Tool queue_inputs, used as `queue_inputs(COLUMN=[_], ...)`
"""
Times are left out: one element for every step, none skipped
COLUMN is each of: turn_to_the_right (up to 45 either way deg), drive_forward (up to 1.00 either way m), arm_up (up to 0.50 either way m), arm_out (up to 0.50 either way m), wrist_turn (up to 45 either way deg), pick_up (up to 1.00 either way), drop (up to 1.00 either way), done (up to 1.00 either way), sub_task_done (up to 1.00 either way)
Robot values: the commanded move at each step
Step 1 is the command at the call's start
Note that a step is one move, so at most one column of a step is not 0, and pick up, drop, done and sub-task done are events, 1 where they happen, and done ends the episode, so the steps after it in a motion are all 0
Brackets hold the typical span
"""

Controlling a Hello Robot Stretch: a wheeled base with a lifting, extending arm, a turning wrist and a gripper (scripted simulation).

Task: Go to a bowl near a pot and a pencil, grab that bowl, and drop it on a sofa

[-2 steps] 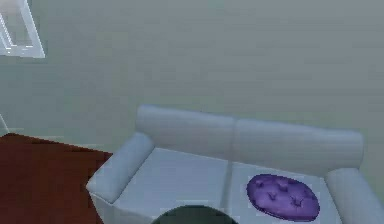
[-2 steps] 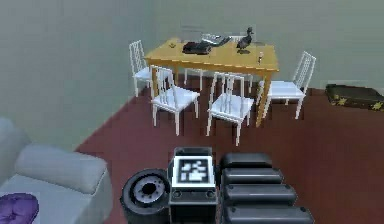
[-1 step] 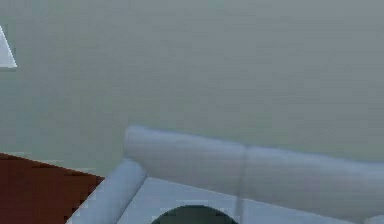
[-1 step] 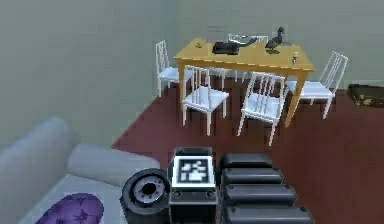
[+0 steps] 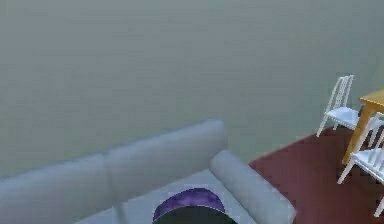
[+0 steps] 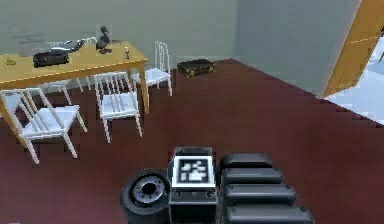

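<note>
One pale grey cushioned sofa (image 5: pixel 150 165) lies straight ahead, yet my claw (image 6: pixel 147 196) sits on the side facing the long wooden table (image 6: pixel 95 68), so I'd judge a turn comes first. Whether the claw is spread or carries the bowl, I cannot tell.

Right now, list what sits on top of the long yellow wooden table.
The long yellow wooden table carries a flat black bag-like thing, a pale curved object and a dark upright figure. What lies behind them on the tabletop is covered.
</note>
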Motion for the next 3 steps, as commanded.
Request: queue_inputs(turn_to_the_right=[45.0,39.0,-45.0], drive_forward=[0.00,0.00,0.00], arm_up=[0.00,0.00,0.00], arm_out=[0.00,0.00,0.00], wrist_turn=[0.0,0.0,0.0], pick_up=[0.00,0.00,0.00], drop=[0.00,0.00,0.00], done=[0.00,0.00,0.00], sub_task_done=[0.00,0.00,0.00])
